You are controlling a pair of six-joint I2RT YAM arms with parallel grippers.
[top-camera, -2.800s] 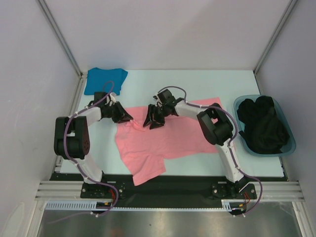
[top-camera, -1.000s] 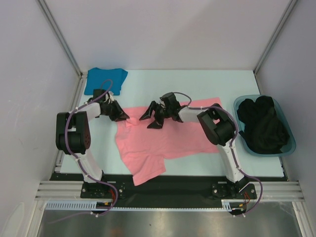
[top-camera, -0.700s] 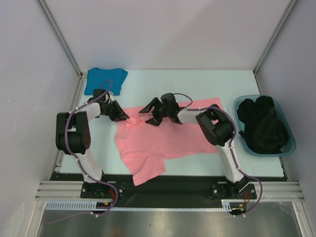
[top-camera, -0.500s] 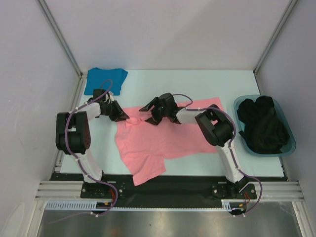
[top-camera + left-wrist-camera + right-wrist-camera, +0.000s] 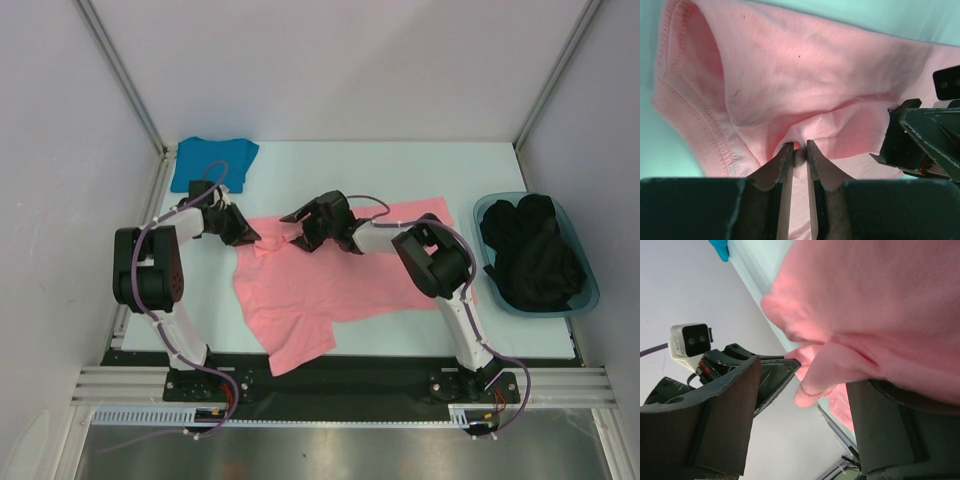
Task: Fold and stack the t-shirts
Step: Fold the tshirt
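Where the left hand point(image 5: 800, 149) pinches a fold of the pink shirt point(image 5: 330, 285) spread on the desk point(image 5: 400, 165), both hands hide its far-left edge from above. The right hand point(image 5: 807, 382) gapes wide around another fold, contact unclear; the blue shirt point(image 5: 212, 160) lies far-left.

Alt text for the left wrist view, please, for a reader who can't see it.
The left pincer is shut on a pinched ridge of the salmon pink t-shirt, whose stitched hem curves down the left side. The right pincer, black, shows over the shirt at the right edge; pale teal table borders the view.
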